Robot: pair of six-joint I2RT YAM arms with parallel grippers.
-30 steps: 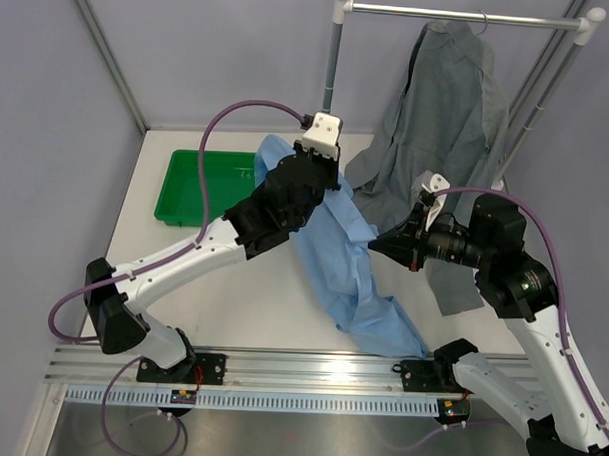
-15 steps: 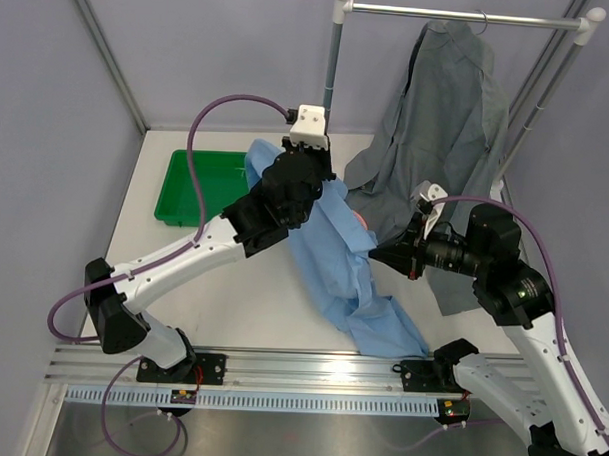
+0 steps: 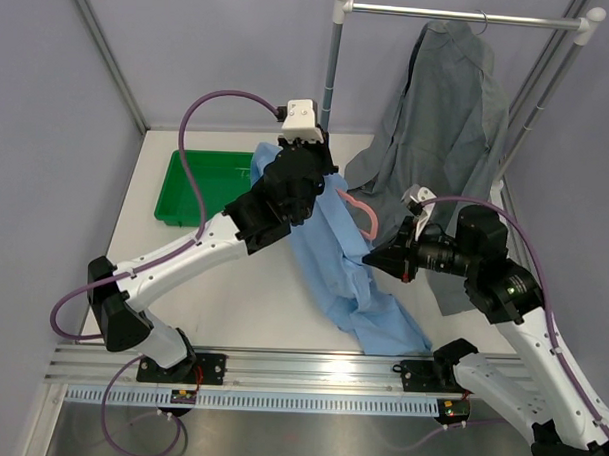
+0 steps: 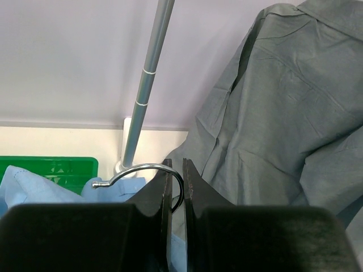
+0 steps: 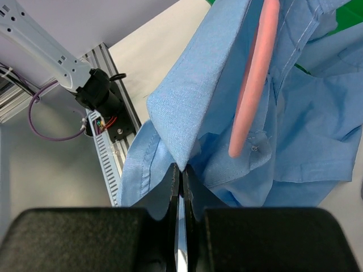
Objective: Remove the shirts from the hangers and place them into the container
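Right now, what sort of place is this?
Likely a robot test booth, not a home: plain grey walls, a clothes rack holding a grey shirt, and two robot arms bolted to a metal rail.

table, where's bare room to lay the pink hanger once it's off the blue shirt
Best patch: bare table between the left arm, the light blue shirt and the front rail. The green tray floor is mostly bare too. The right half is crowded: grey shirt, right arm.

Matt cloth blue shirt (image 5: 193, 96), smooth pink hanger (image 5: 258, 73) (shiny metal hook (image 4: 136, 168)), glossy green plastic tray (image 3: 221, 175).
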